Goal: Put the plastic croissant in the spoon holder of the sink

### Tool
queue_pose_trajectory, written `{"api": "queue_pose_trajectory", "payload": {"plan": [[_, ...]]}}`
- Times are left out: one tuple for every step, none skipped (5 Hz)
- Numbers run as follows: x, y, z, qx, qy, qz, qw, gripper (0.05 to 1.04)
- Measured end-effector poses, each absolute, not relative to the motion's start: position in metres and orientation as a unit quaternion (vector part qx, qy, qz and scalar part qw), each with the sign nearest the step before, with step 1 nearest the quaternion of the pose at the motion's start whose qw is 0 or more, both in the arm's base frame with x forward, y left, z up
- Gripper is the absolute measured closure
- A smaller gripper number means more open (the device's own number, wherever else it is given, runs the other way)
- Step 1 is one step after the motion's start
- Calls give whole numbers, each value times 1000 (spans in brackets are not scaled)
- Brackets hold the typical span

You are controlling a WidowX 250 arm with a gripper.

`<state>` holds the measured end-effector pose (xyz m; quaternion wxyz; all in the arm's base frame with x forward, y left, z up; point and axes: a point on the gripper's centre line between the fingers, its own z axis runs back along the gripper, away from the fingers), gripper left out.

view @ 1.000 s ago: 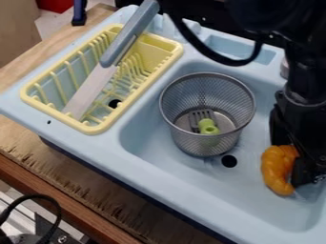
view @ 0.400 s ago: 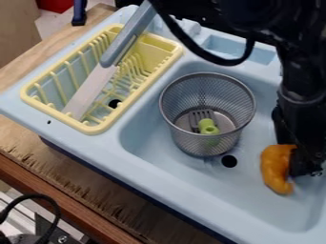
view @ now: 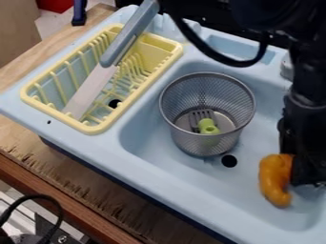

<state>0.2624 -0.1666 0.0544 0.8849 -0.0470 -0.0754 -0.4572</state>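
Curving just left of the jaws in view, the orange croissant shows; whether they pinch it, I cannot tell

Slanted knife, grey-tined fork, wooden table

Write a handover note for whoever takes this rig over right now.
Pincer: at the right side of the sink basin, up against the croissant; I cannot tell whether it grips it.
Croissant: outside the mesh basket.
Mesh basket: upright in the basin, probably the spoon holder, with a green-handled fork inside.
Done: pincer is at the croissant.
Left: confirm the grip, lift the croissant over the basket's rim, lower it in, release.
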Motion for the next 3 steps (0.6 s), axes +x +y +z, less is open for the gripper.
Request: {"api": "queue_pose_trajectory", "payload": {"plan": [[263, -167, 60, -46, -68, -444, 892, 547], [265, -171, 86, -34, -68, -421, 904, 547], [267, -163, 108, 2, -84, -399, 913, 547]]}}
